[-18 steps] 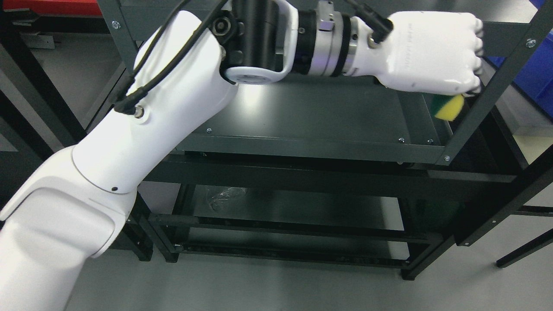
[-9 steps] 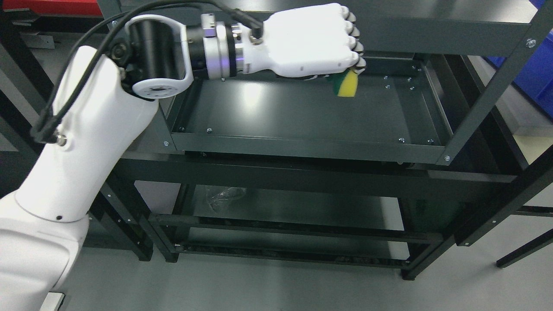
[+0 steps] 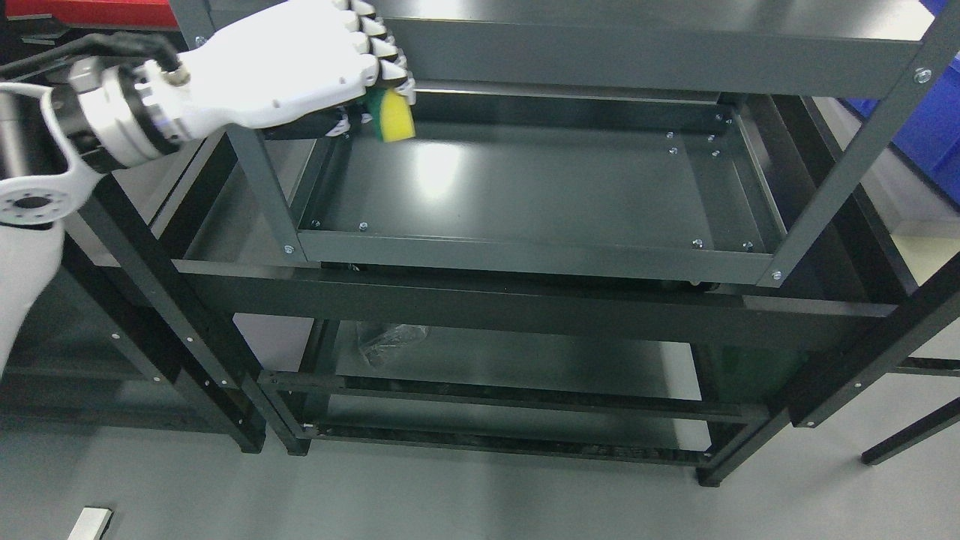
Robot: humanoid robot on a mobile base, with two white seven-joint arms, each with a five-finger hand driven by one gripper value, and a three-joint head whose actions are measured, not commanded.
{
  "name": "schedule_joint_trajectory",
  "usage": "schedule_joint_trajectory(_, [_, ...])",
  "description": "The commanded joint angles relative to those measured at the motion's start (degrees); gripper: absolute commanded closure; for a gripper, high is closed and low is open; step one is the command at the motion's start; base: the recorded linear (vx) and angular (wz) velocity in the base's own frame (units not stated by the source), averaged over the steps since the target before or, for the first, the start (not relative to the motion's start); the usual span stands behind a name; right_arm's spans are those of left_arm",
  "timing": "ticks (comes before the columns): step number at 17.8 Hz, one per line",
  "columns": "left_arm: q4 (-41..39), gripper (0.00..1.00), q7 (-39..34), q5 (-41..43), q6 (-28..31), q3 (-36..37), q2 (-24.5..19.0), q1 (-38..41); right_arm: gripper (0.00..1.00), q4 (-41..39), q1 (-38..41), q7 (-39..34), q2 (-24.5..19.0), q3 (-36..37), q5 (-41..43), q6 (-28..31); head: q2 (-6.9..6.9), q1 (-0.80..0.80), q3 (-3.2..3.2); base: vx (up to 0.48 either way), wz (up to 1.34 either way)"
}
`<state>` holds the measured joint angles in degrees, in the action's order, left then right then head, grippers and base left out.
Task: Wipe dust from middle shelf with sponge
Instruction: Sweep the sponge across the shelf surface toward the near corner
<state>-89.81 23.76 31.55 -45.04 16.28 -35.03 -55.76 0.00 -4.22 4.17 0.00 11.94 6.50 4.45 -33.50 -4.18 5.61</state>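
One small white block (image 3: 88, 523) lay on the grey floor at the lower left corner of my view, nearest the camera. Above it, towards the middle of the frame, I saw the bottom shelf (image 3: 525, 364) of the dark metal rack, with a crumpled bit of clear plastic (image 3: 386, 337) at its left end. Higher in the frame sat the middle shelf (image 3: 540, 187), a shallow dark tray with a raised rim and a bright glare on its left half. At the upper left of the frame my left hand (image 3: 300, 64) reached in over the rack's front left post (image 3: 262, 180), its fingers curled tight around a yellow and green sponge (image 3: 391, 116). That sponge poked out below the knuckles, yellow face towards me, over the back left corner of the middle shelf; I could not tell whether it touched the tray. At the far right edge showed part of a blue bin (image 3: 930, 127).
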Motion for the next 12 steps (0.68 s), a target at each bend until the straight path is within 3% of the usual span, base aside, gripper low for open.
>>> schedule_joint_trajectory(1, [-2.91, 1.0, -0.03, -5.36, 0.04, -21.98, -18.85, 11.1, 0.0, -1.0, 0.0, 0.05, 1.0, 0.01, 0.0, -0.06, 0.0, 0.0, 0.0, 0.0, 0.0])
schedule_joint_trajectory(6, [-2.47, 1.0, -0.12, -5.18, 0.04, -18.67, -15.96, 10.06, 0.0, -1.0, 0.0, 0.05, 1.0, 0.01, 0.0, -0.06, 0.0, 0.0, 0.0, 0.0, 0.0])
schedule_joint_trajectory(11, [-2.3, 1.0, -0.12, -1.86, 0.04, 1.27, -1.83, -2.85, 0.0, -1.0, 0.0, 0.05, 1.0, 0.01, 0.0, -0.06, 0.0, 0.0, 0.0, 0.0, 0.0])
schedule_joint_trajectory(12, [-1.51, 1.0, -0.12, 0.07, 0.04, 4.34, 2.81, -4.69, 0.0, -1.0, 0.0, 0.05, 1.0, -0.07, 0.0, -0.06, 0.0, 0.0, 0.0, 0.0, 0.0])
